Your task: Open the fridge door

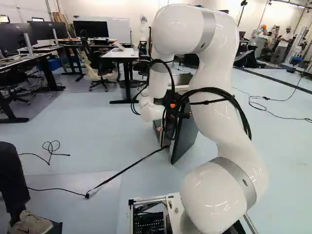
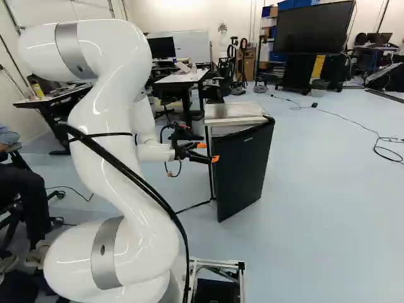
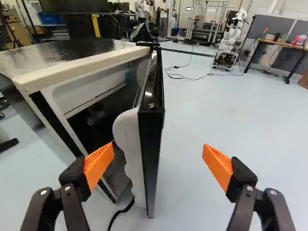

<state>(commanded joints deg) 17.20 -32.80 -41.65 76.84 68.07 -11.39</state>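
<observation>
In the right base view my gripper [image 2: 211, 152] stands level with the upper part of the black fridge door [image 2: 244, 170], at its free edge. The small fridge [image 2: 235, 112] has a pale top, and its door is partly open, swung away from the cabinet. From the wrist view, the gripper [image 3: 157, 162] is open wide. The door's edge [image 3: 151, 127] lies ahead in the gap between the orange pads, nearer the finger on the fridge side, with the white inner lining facing that finger. Neither pad is seen pressing the door from both sides.
A black cable [image 1: 122, 171] runs over the floor to the fridge. A person's leg [image 1: 10, 178] is at the left of the left base view. A desk [image 1: 122, 53] stands behind the fridge. Another robot [image 3: 229, 45] stands far off.
</observation>
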